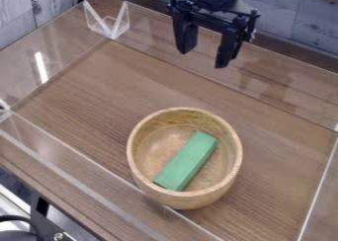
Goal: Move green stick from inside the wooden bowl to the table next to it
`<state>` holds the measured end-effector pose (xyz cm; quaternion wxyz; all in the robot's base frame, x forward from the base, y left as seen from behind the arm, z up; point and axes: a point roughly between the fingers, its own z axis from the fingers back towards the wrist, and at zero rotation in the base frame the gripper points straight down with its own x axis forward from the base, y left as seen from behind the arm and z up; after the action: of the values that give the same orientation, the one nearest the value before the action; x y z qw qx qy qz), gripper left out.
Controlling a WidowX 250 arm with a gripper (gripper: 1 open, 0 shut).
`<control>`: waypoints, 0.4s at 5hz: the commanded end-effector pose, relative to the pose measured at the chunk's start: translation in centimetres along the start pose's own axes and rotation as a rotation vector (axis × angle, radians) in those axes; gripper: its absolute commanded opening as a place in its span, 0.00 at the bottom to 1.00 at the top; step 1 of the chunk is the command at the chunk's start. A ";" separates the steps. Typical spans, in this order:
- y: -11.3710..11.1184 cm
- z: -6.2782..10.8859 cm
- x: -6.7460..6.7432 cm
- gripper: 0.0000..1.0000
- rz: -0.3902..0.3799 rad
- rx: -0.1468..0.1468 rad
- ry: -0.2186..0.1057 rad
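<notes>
The green stick (pixel 187 161) lies inside the wooden bowl (pixel 141 146), slanted from lower left to upper right on the bowl's floor. The bowl rests on the brown wood-grain table (pixel 93 87), toward the front middle. My gripper (pixel 205 42) hangs at the top of the view, behind the bowl and well above it, pointing down. Its black fingers (pixel 224 47) stand apart with nothing between them, so it is open and holds nothing.
Clear acrylic walls (pixel 40 62) border the table on the left, front and right. A clear acrylic bracket (pixel 106 21) stands at the back left corner. Bare tabletop lies left of the bowl and between the bowl and the gripper.
</notes>
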<state>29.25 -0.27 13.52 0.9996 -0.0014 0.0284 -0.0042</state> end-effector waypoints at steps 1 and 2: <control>0.1 -0.9 -1.0 1.00 0.000 0.002 0.017; 0.0 -2.5 -3.2 1.00 -0.010 0.002 0.029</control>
<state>25.52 -0.30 9.99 0.9976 -0.0022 0.0682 -0.0084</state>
